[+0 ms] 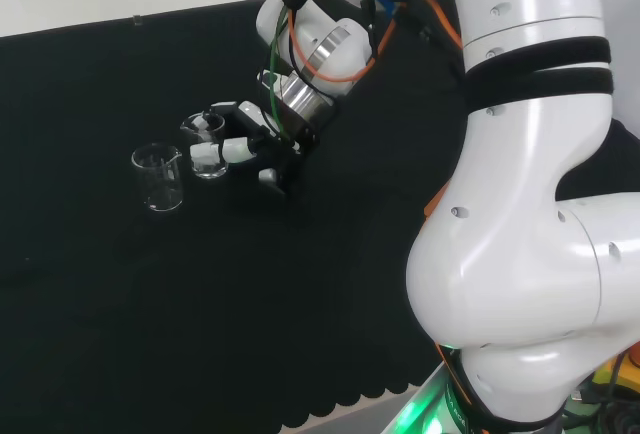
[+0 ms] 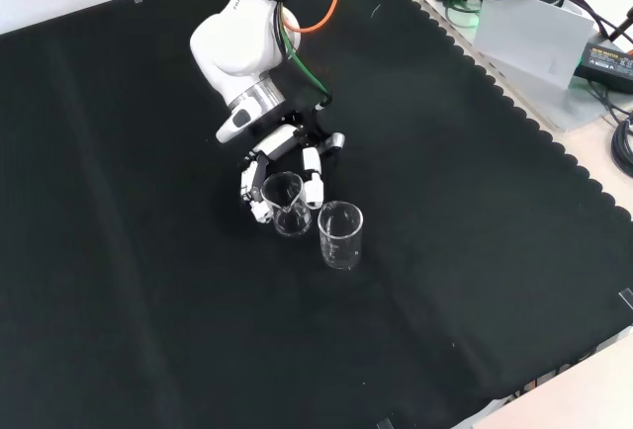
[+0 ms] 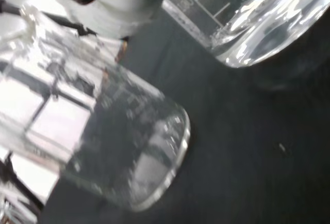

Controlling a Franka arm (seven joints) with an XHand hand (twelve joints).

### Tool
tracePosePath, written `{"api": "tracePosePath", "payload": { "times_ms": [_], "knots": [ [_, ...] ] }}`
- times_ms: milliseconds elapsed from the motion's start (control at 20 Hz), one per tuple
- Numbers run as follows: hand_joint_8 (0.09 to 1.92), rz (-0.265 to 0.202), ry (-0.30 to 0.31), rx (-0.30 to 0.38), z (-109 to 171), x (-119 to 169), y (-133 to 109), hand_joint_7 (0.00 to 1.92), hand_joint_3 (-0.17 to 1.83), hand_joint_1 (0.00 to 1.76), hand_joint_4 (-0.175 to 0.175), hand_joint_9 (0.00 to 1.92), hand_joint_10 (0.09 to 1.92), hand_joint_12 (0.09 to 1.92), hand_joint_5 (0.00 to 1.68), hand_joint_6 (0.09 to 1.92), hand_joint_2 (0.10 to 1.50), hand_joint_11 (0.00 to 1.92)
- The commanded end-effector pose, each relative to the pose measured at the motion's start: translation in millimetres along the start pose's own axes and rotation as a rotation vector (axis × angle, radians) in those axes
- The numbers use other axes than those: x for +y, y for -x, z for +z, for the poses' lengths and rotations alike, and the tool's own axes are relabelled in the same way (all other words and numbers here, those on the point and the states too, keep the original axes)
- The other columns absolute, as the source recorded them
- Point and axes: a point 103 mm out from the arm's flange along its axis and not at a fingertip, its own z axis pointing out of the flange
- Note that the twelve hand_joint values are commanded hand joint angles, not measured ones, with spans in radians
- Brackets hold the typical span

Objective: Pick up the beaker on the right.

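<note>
While its fingers [image 2: 313, 174] curl around the smaller beaker [image 2: 287, 203] on the black-clothed desk [image 2: 475, 251], the robot hand [image 2: 282, 157] grips it from both sides; in the front view, a second beaker [image 2: 340, 235] stands just right.

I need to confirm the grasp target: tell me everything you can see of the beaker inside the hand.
The beaker in the hand is small, clear glass or plastic, with a pouring lip and printed scale marks. It looks empty and stands about upright, low over or on the black cloth. The hand has white fingers curled round its sides. A second, free beaker stands close beside it, apart.
</note>
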Motion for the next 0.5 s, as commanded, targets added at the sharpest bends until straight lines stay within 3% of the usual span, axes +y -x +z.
{"api": "tracePosePath", "payload": {
  "times_ms": [50,100,200,500],
  "knots": [
    [0.47,-0.026,0.069,-0.004,-27.5,6.7,-14.4,1.36,-0.17,1.29,-0.090,1.34,0.85,0.86,1.19,0.66,1.07,1.10],
    [0.57,-0.033,0.062,-0.014,-32.4,7.4,-16.9,1.30,-0.17,1.30,-0.129,1.35,0.87,0.86,1.18,0.69,1.08,1.11],
    [0.69,-0.043,0.047,-0.036,-39.3,8.3,-21.1,1.23,-0.17,1.30,-0.164,1.37,0.90,0.86,1.16,0.73,1.10,1.12],
    [0.84,-0.066,0.011,-0.109,-55.6,2.8,-37.7,1.15,-0.17,1.29,-0.175,1.38,1.00,0.90,1.09,0.85,1.13,1.09]
  ]
}}
